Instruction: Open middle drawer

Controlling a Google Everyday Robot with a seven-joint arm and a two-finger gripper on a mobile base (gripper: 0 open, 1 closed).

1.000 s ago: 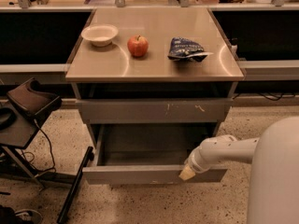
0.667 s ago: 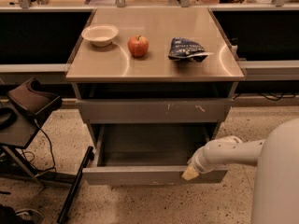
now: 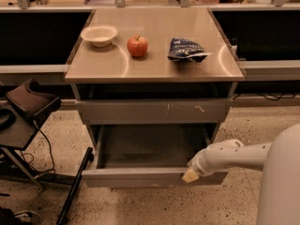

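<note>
The middle drawer (image 3: 140, 177) is a wide shallow grey drawer, pulled well out of the cabinet, with its dark empty inside showing. Its plain front has a faint pale scuff at the lower edge. My gripper (image 3: 190, 175) is a pale tip at the end of the white arm (image 3: 234, 156). It sits at the top edge of the drawer front, near its right end. Above the drawer, the taller grey front with pale scratch marks (image 3: 154, 111) is closed.
The cabinet top (image 3: 154, 67) holds a white bowl (image 3: 99, 34), a red apple (image 3: 137, 46) and a blue snack bag (image 3: 186, 49). A dark chair and stand (image 3: 28, 107) are on the left, with a black bar (image 3: 75, 184) near the drawer's left corner. The floor is speckled.
The gripper has stayed at the right end of the drawer front and moved slightly at the same height. The drawer stays pulled out, perhaps a touch further. The arm's white body has shifted slightly.
</note>
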